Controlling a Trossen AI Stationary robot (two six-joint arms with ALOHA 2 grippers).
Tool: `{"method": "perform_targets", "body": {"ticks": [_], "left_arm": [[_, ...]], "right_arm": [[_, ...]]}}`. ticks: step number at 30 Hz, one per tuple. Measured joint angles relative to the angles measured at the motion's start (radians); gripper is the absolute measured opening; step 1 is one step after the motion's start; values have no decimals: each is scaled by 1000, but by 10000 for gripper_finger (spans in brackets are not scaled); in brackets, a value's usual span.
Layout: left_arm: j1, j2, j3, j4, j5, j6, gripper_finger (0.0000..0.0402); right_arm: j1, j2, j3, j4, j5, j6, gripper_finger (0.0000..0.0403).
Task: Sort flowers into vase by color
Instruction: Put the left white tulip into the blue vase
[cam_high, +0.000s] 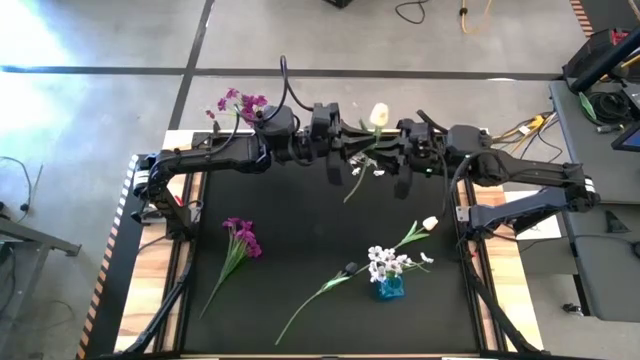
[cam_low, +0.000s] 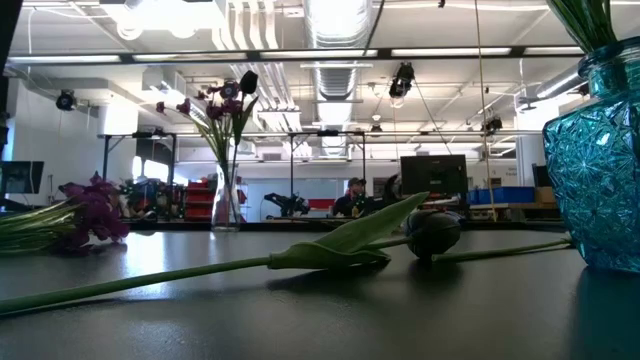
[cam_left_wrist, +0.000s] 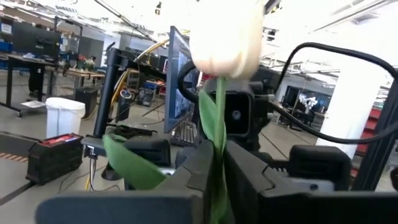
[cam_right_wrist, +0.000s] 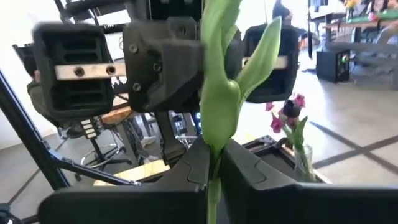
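Clamped on one cream tulip (cam_left_wrist: 225, 34) stem: left gripper (cam_left_wrist: 214, 163) and right gripper (cam_right_wrist: 212, 155), both raised over the table's far edge. Runs diagonally in the high view, bud toward the far side, stem end toward the black mat (cam_high: 300, 230).

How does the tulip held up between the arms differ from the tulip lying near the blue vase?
The held cream tulip is lifted off the table, both the left hand and right hand shut on its stem. The loose cream tulip lies flat on the mat beside the blue vase, with neither hand on it. Both have cream buds and green stems.
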Motion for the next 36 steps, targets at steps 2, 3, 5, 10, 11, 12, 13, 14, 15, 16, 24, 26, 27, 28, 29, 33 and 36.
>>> {"method": "perform_targets", "body": {"ticks": [2,3,5,10,11,12,13,14,15,16,24,26,27,28,29,33,36], "left_arm": [[0,0,0,-1,26,-1,41],[0,0,0,-7,35,-1,49],[-3,0,0,-37,47,-2,66],[-20,0,0,-118,50,27,104],[-25,0,0,-124,50,40,110],[-30,0,0,-128,50,50,116],[-35,0,-3,-129,50,56,121],[-38,0,-5,-131,49,60,126],[-41,0,-7,-133,49,63,129],[-44,0,-8,-138,48,65,132],[-47,0,-53,-129,31,60,136],[-47,0,-83,-99,20,49,136],[-47,0,-96,-88,19,44,136],[-47,0,-109,-77,19,37,136],[-47,0,-121,-63,19,33,136],[-46,-6,-164,-31,10,18,136],[-45,-16,-174,-32,-11,21,136]], "right_arm": [[0,-25,0,-6,7,-8,15],[0,-39,0,-6,10,-10,15],[0,-67,0,-17,15,-16,15],[0,-143,0,-87,71,-49,14],[-1,-161,0,-109,80,-56,14],[0,-180,0,-131,87,-64,14],[0,-198,0,-154,88,-69,14],[0,-217,0,-178,88,-72,14],[-1,-236,0,-202,89,-73,14],[0,-255,0,-224,88,-76,13],[26,-366,0,-442,72,-52,13],[47,-378,-6,-466,44,-42,13],[60,-382,-10,-468,23,-36,13],[74,-384,-14,-471,2,-28,13],[90,-384,-20,-472,-16,-17,13],[171,-385,-57,-469,-51,28,13],[240,-382,-103,-464,-43,70,13]]}}
